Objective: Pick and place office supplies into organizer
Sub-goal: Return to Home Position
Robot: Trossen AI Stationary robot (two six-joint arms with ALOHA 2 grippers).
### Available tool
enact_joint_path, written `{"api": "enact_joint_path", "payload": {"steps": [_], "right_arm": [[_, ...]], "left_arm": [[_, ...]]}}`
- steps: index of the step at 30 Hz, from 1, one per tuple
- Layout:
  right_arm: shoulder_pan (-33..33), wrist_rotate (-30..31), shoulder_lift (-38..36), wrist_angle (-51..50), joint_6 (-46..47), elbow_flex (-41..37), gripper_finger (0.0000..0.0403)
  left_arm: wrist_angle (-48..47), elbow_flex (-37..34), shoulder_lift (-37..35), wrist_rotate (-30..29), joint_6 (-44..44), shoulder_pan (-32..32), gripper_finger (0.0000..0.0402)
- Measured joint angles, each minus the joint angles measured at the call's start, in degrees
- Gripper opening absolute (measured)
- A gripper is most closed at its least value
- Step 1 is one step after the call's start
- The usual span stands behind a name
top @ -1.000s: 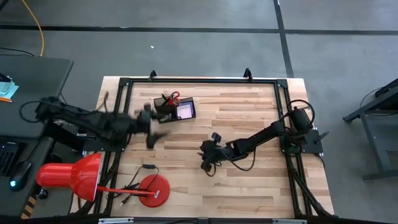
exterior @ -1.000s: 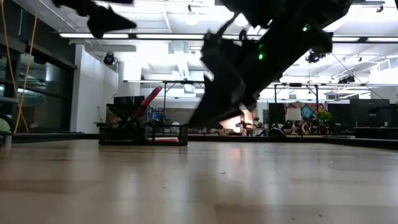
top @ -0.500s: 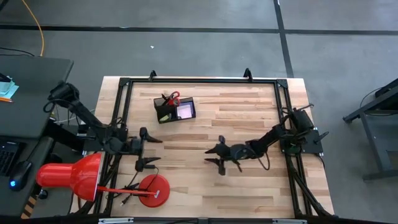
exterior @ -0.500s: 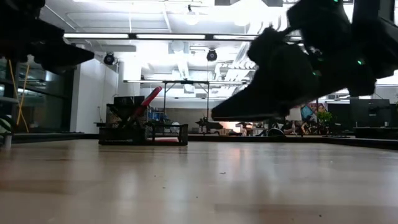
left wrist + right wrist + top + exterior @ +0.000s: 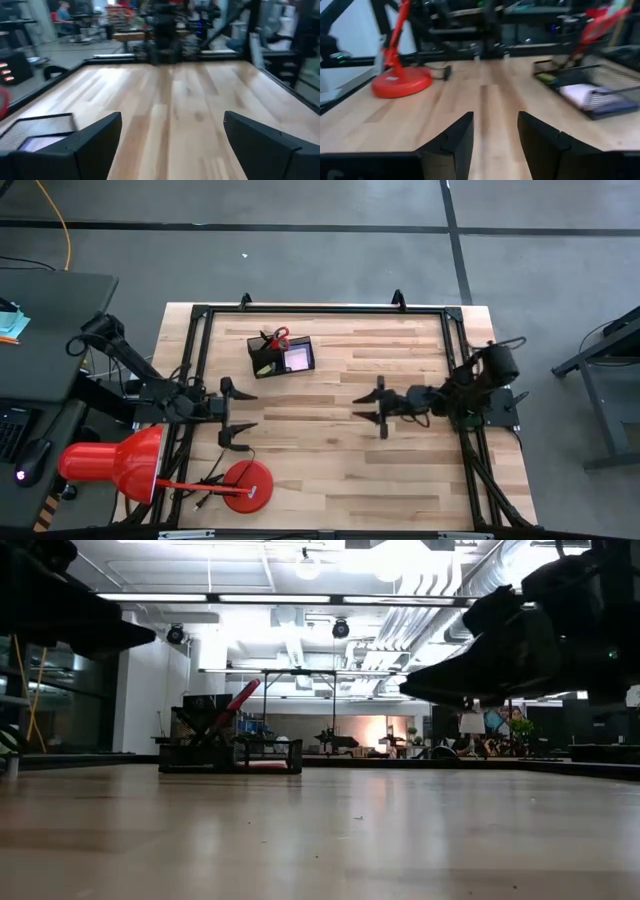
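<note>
Reaching in over the bench's (image 5: 330,470) left edge, the left arm bends at its elbow outside the frame. The left gripper (image 5: 245,411) hangs just inside that edge, about midway between the near and far edges, pointing toward the right edge. Its fingers (image 5: 95,142) are spread wide and released, with only bare wood between them. The right arm is folded at its base on the right edge, its forearm stretched toward the bench's middle. The right gripper (image 5: 362,409) hovers right of centre, facing the left one and well apart from it. Its fingers (image 5: 452,140) are also parted, more narrowly, and grasp nothing. The organizer (image 5: 300,341) stands near the far edge, left of the middle, turned slightly askew and apart from both grippers. In its compartment toward the left edge the red-handled scissors (image 5: 280,337) stand tilted, handles above the rim; the dark contents beside them cannot be told from the black mesh. The compartment toward the right edge holds a purple sticky-note pad (image 5: 299,358) lying flat. The red desk lamp (image 5: 247,485) stands at the near left corner, its round base on the wood.
</note>
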Motion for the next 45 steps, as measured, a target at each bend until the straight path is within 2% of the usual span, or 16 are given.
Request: {"api": "enact_joint_path", "payload": {"steps": [6,12,17,19,23,26,29,35,38,41,45], "right_arm": [[-1.9,1.8,-10.5,-0.3,-1.6,-7.5,0.0151],[-2.3,1.4,-20.8,-2.6,-1.8,-12.6,0.0154],[-3.5,-1.6,-26.9,-11.2,-2.6,-12.1,0.0157],[-4.9,-2.7,-29.1,-12.1,-3.2,-12.5,0.0159],[-10.0,-8.8,-33.1,-15.2,-3.3,-12.6,0.0156],[-14.5,-15.3,-34.6,-19.0,-3.1,-12.6,0.0152],[-18.5,-19.2,-34.9,-22.4,-2.6,-12.6,0.0149],[-22.7,-25.3,-34.9,-23.7,-3.8,-12.6,0.0157],[-23.7,-25.6,-34.9,-23.7,-3.8,-12.6,0.0161],[-24.1,-27.0,-34.9,-23.2,-5.0,-12.6,0.0164],[-24.1,-26.5,-35.0,-21.7,-4.2,-12.6,0.0165]], "left_arm": [[-9.6,0.0,-10.7,0.6,0.6,-0.1,0.0339],[-19.7,0.0,-22.9,-5.7,-0.4,-0.1,0.0336],[-22.8,0.0,-31.8,0.8,4.0,-0.1,0.0337],[-25.8,0.1,-34.9,0.6,5.0,-0.1,0.0339],[-27.9,0.2,-39.1,-1.5,6.7,0.0,0.0338],[-28.6,0.3,-39.2,-1.5,8.1,1.3,0.0335],[-28.4,0.3,-39.2,-1.3,7.9,4.1,0.0338],[-28.1,0.4,-39.2,9.0,7.6,15.3,0.0337],[-31.1,1.6,-39.2,14.8,6.5,21.3,0.0335],[-34.7,2.7,-39.2,18.2,4.8,26.5,0.0337],[-37.7,4.9,-39.2,25.8,3.7,30.9,0.034]]}}
